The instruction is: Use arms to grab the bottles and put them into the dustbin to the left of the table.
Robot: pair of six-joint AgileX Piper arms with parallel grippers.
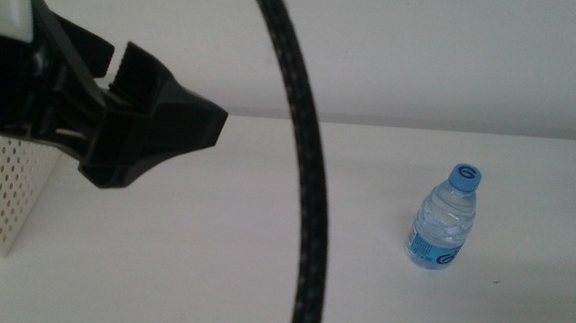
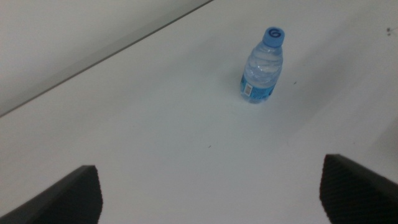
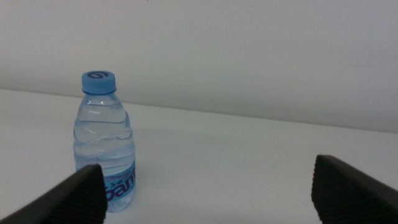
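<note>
Perforated white plastic dustbin (image 1: 5,199) stands at the table's (image 1: 212,257) left edge, something red showing inside. Left gripper (image 1: 135,122), matte black, hangs beside it with jaws spread, empty. Clear ribbed water bottle (image 1: 445,216), blue-capped, stands upright toward the right edge, before the right gripper's (image 3: 208,190) wide-set jaws.

My middle camera looks forward and down over the table (image 1: 264,230). My left wrist camera looks down from high, water bottle (image 2: 262,65) far at one o'clock. My right wrist camera sits low, bottle close at ten o'clock. All three share it.
</note>
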